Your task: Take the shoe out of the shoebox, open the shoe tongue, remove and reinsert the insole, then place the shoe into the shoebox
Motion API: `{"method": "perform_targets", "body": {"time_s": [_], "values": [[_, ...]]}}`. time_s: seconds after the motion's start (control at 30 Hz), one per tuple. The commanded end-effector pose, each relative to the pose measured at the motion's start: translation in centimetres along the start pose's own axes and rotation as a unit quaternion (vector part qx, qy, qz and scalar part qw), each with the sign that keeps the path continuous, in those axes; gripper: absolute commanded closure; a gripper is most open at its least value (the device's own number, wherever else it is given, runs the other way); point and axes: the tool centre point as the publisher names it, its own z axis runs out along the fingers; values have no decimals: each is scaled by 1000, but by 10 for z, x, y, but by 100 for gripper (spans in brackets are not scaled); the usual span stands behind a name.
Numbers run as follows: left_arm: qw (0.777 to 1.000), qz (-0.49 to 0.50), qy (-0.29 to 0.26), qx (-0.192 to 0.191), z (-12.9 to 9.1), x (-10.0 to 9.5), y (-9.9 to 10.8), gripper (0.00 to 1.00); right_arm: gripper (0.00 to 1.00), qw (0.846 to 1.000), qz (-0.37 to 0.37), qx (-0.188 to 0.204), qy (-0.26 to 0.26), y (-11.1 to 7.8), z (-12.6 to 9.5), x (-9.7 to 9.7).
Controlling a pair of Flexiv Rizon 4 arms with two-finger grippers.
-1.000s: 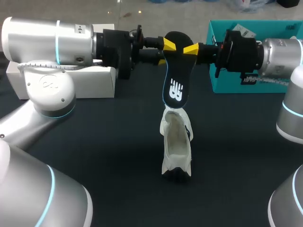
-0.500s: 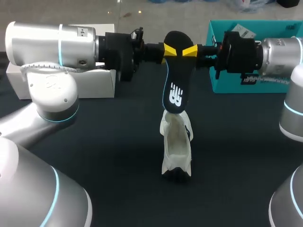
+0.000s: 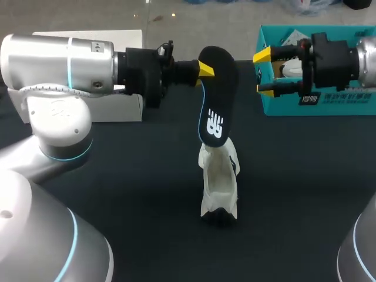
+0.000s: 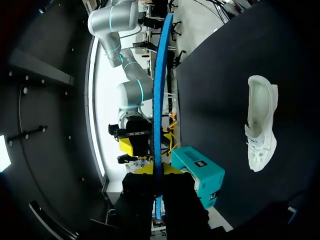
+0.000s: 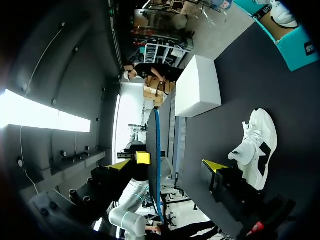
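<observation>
My left gripper (image 3: 205,69) is shut on the upper end of a black insole (image 3: 214,108) with a blue edge and a white logo. The insole hangs upright above the white shoe (image 3: 219,182), which lies on the dark table. My right gripper (image 3: 262,72) stands open to the right of the insole, apart from it, in front of the teal shoebox (image 3: 317,103). In the left wrist view the insole (image 4: 158,100) is edge-on between the fingers of the gripper (image 4: 157,171), with the shoe (image 4: 261,122) beside it. From the right gripper (image 5: 179,162), the insole (image 5: 157,150) stands ahead, untouched.
A white box lid (image 3: 114,103) lies at the back left behind my left arm. The teal shoebox at the back right holds another white shoe (image 5: 285,12). Dark tabletop (image 3: 147,194) stretches around the shoe.
My right gripper has opened, let go of the insole and drawn back to the right. The left gripper has closed on the insole and now holds it alone, slightly tilted.
</observation>
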Motion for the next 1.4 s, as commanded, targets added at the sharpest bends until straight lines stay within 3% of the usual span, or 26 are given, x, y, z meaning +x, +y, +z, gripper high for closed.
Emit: {"method": "perform_targets", "body": {"time_s": [0.03, 0.6, 0.83, 1.07, 1.4], "values": [[1000, -2, 0, -2, -5, 1, -4, 100, 0, 998, -27, 34, -34, -5, -37, -1], [1000, -25, -1, -19, -13, 2, -14, 100, 0, 998, -32, 39, -38, -6, -38, -4], [998, -37, -18, -38, -21, -1, -14, 100, 0, 996, -59, 48, -40, 1, -80, -19], [998, -40, -18, -35, -24, -1, -16, 100, 0, 993, -77, 48, -73, 13, -126, -30], [998, -42, -20, -37, -27, 1, -13, 100, 0, 988, -11, 41, -146, 14, -164, -47]]}}
